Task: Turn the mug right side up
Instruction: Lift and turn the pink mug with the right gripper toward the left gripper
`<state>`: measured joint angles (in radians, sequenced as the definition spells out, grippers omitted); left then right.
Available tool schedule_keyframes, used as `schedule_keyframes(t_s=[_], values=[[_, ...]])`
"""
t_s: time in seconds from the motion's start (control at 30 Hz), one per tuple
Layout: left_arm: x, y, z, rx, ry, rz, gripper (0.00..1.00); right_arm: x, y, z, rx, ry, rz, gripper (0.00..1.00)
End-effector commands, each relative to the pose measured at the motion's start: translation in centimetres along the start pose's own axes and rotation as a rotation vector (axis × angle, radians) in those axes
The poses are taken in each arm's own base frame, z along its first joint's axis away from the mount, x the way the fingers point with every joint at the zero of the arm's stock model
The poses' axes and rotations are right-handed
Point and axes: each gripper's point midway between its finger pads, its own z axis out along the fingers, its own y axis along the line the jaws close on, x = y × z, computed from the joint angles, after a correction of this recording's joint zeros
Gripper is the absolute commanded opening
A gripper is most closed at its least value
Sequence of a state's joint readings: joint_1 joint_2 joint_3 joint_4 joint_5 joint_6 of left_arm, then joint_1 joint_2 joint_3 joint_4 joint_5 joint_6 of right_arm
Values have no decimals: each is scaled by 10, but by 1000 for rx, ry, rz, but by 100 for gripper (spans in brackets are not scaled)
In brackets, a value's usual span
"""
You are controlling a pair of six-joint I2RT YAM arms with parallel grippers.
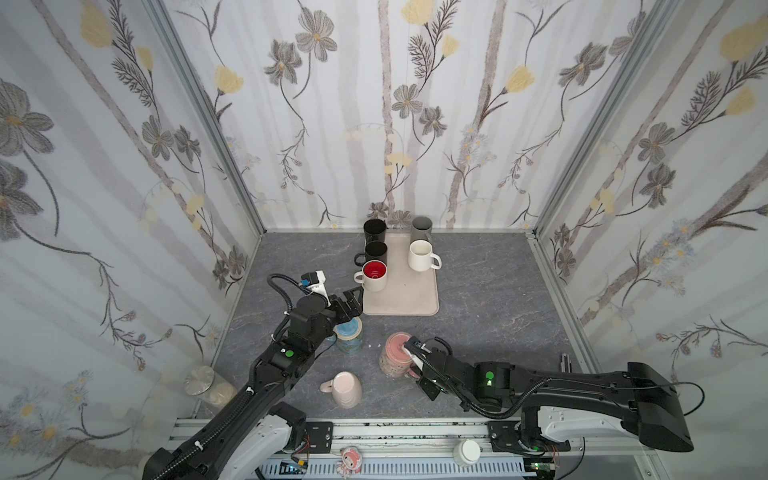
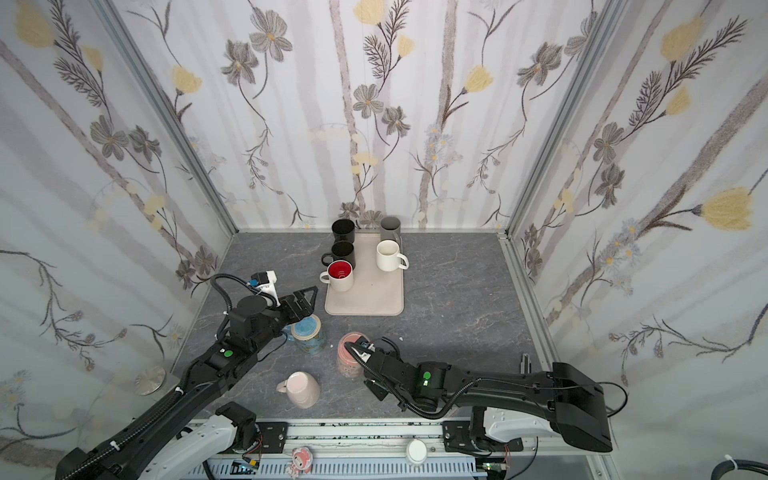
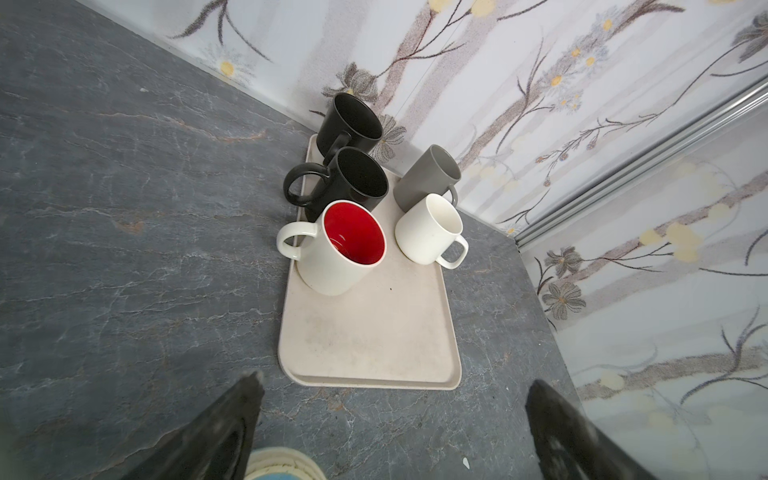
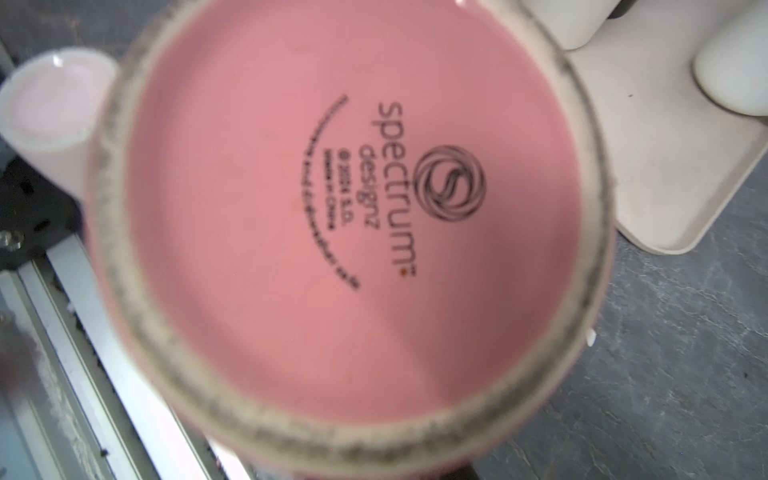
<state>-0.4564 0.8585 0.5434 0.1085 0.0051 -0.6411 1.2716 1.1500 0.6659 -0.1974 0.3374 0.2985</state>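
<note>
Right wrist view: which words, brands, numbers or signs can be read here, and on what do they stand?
All are on the upturned base of the mug:
"spectrum"
"designz"
"© 2024 S.D." (small, slightly soft)
"Made in China" (small, slightly soft)
A curved line of small print beside these is too blurred to read for sure.
A swirl logo stands next to the brand name; it has an "S" in its middle.
</note>
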Motion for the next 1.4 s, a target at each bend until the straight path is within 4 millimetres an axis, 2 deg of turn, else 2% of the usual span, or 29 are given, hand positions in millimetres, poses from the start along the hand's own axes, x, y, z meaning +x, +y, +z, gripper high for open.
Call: schedule_keyframes(t_s=[0.0, 0.23, 0.33, 0.4, 0.53, 0.67, 0.8, 0.83, 0.97, 1.2, 1.37], values=[[-11, -15, -2, 74, -43, -24, 100, -58, -23, -13, 26, -233, 157, 0], [-12, -38, -5, 205, -43, -53, 100, -123, -76, -42, 23, -496, 341, 0], [-7, -52, -5, 293, -14, -54, 99, -151, -87, -57, -47, -618, 408, 0], [-3, -61, -7, 354, -3, -60, 95, -167, -92, -65, -95, -690, 445, 0], [-1, -79, -14, 469, -7, -62, 86, -199, -91, -78, -208, -801, 486, 0], [-1, -98, -24, 564, -30, -46, 78, -226, -79, -87, -328, -881, 504, 0], [-3, -116, -32, 648, -48, -20, 61, -243, -65, -91, -454, -926, 515, 0], [-4, -118, -34, 663, -54, -20, 59, -257, -61, -104, -501, -971, 499, 0], [-11, -127, -47, 727, -105, -10, 58, -265, -51, -108, -606, -987, 520, 0], [-22, -137, -64, 797, -177, 16, 61, -266, -35, -111, -741, -967, 529, 0], [-28, -144, -71, 833, -202, 24, 52, -263, -21, -106, -816, -927, 535, 0]])
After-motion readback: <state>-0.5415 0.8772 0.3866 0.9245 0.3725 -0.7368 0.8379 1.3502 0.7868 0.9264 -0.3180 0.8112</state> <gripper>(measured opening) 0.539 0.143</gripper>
